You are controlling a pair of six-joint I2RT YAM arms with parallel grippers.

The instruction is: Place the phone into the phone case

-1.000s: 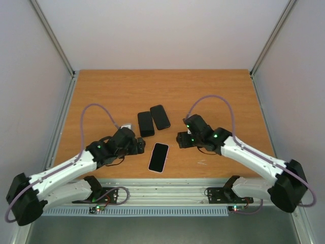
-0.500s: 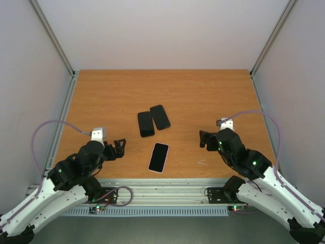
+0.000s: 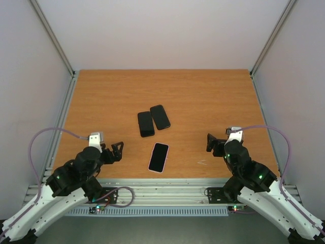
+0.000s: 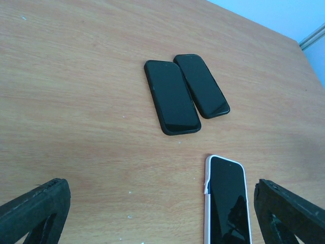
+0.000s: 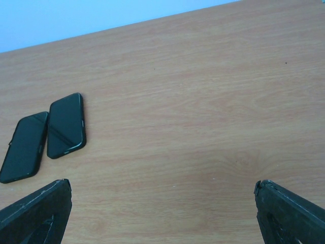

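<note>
Left arm (image 3: 48, 189): white links, black joints, a purple cable (image 3: 51, 133) looping over it; it lies low at the near-left corner of the wooden table (image 3: 203, 91).

Left gripper (image 3: 117, 151): jaws spread to their widest and holding nothing; in its wrist view the two black fingers (image 4: 35, 211) sit at the bottom corners, with bare wood and the near phone between them.

Larger black phone (image 3: 145, 123): flat at mid-table, screen up, long side touching its neighbour or just beside it; a raised lip runs round its edge in the left wrist view, though whether that is a case I cannot tell.

Phone (image 3: 159, 157): the task's item, flat with its dark screen up, nearer the arms than the black pair and apart from it, roughly midway between the two grippers and touched by neither; a white case (image 4: 206, 213) shows as a thin rim round the screen, so the phone lies seated in it.

Smaller black phone (image 3: 160, 117): flat, tilted slightly, on the right of the pair.

Right gripper (image 3: 210, 143): jaws fully apart and empty; its fingers (image 5: 35, 211) frame only bare wood, the black pair off to the left.

Right arm (image 3: 264, 188): same build, low at the near-right corner.
</note>
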